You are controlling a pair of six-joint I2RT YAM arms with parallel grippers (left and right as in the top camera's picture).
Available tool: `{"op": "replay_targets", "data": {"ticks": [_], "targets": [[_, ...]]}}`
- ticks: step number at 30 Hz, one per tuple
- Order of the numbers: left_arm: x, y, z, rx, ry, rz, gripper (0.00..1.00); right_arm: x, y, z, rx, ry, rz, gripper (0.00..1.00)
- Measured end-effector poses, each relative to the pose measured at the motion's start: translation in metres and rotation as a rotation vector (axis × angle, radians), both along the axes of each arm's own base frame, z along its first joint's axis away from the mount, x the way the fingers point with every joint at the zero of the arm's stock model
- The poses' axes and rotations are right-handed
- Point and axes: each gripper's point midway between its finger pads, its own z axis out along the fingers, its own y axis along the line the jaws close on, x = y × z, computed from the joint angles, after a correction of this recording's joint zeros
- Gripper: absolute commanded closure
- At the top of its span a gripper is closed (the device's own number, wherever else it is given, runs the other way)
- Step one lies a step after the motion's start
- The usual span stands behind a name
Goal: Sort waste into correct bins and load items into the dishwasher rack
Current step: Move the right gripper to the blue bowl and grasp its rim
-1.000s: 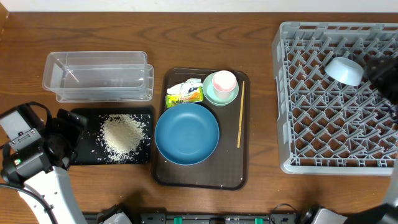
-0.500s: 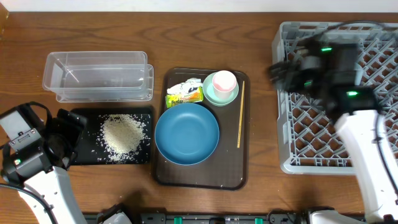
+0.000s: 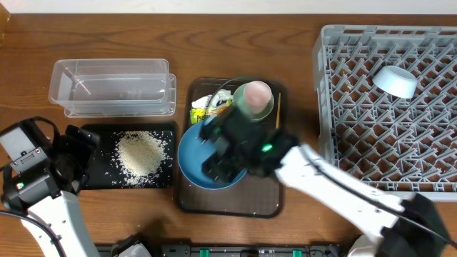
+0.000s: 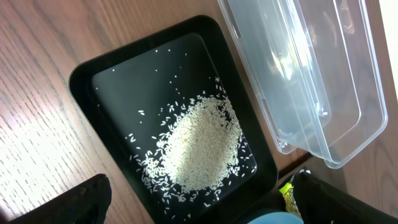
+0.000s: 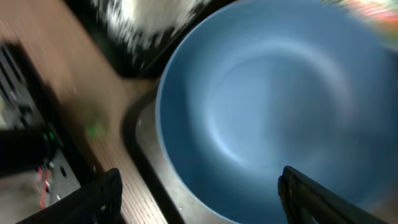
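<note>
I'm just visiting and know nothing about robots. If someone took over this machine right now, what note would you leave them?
Left fingers: open, empty, above the rice in the black tray.
Right fingers: open, empty, over the blue plate on the brown tray.
Done: the light blue bowl lies in the rack; the rice is in the black tray.
Left: the plate, the pink cup and the green bowl it sits in go to the rack; the wrapper on the brown tray needs a bin. The clear tub is empty.
</note>
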Motion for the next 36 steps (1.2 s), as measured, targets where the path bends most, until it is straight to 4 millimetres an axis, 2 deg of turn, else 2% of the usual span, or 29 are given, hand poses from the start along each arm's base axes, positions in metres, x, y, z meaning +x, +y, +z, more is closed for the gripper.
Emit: {"op": "replay_targets", "data": {"ticks": [4,8,10,14,16,20,23,26,29,36], "targets": [[0.000,0.000,0.000,0.000,0.000,0.000,0.05,-0.026,0.021,-0.029,-0.058,0.006,0.085,0.29],[0.000,0.000,0.000,0.000,0.000,0.000,0.05,-0.046,0.033,-0.056,-0.113,0.008,0.146,0.29],[0.000,0.000,0.000,0.000,0.000,0.000,0.05,-0.051,0.035,-0.066,-0.142,0.002,0.159,0.31],[0.000,0.000,0.000,0.000,0.000,0.000,0.05,-0.054,0.035,-0.085,-0.204,-0.025,0.163,0.40],[0.000,0.000,0.000,0.000,0.000,0.000,0.05,-0.051,0.034,-0.089,-0.220,-0.047,0.153,0.47],[0.000,0.000,0.000,0.000,0.000,0.000,0.05,-0.044,0.033,-0.092,-0.239,-0.079,0.128,0.73],[0.000,0.000,0.000,0.000,0.000,0.000,0.05,-0.041,0.034,-0.093,-0.240,-0.086,0.110,0.85],[0.000,0.000,0.000,0.000,0.000,0.000,0.05,-0.039,0.035,-0.092,-0.237,-0.093,0.093,0.89],[0.000,0.000,0.000,0.000,0.000,0.000,0.05,-0.037,0.035,-0.092,-0.235,-0.100,0.084,0.99],[0.000,0.000,0.000,0.000,0.000,0.000,0.05,-0.031,0.044,-0.088,-0.197,-0.112,0.036,0.99]]}}
